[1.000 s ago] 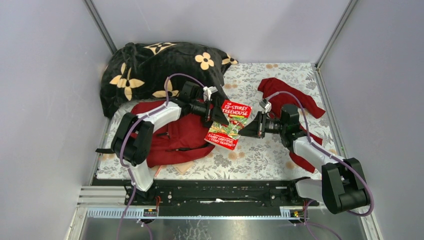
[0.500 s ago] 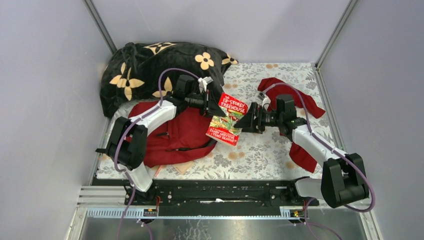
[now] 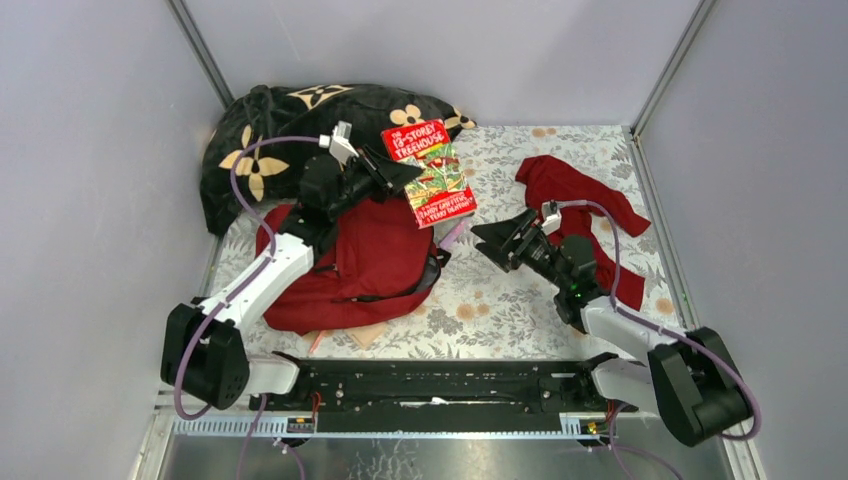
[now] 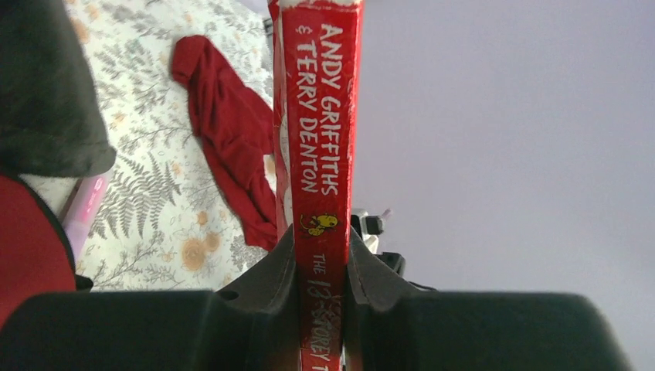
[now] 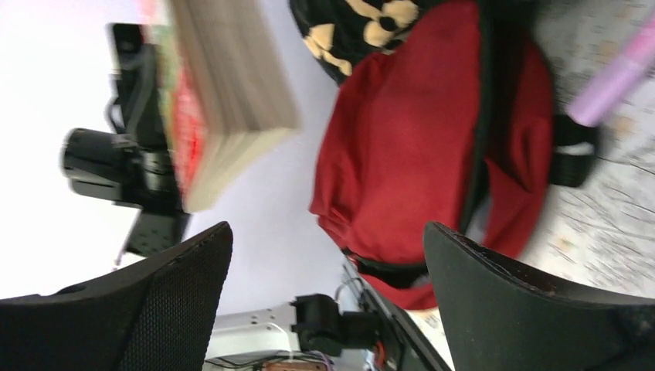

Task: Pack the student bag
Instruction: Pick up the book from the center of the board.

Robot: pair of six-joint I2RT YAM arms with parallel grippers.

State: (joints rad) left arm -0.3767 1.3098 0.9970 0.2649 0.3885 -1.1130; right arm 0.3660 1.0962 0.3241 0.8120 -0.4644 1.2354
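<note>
The book (image 3: 432, 170) is being clamped in the left gripper (image 3: 392, 178) above the student bag (image 3: 375, 255) slumping by the bench's left edge (soft, likely best taken by its zipper rim), the right gripper (image 3: 497, 236) being held agape, empty.

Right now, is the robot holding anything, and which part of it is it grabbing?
The left gripper holds the red book, its fingers pinching both covers at the spine edge. The right gripper is open and holds nothing.
</note>
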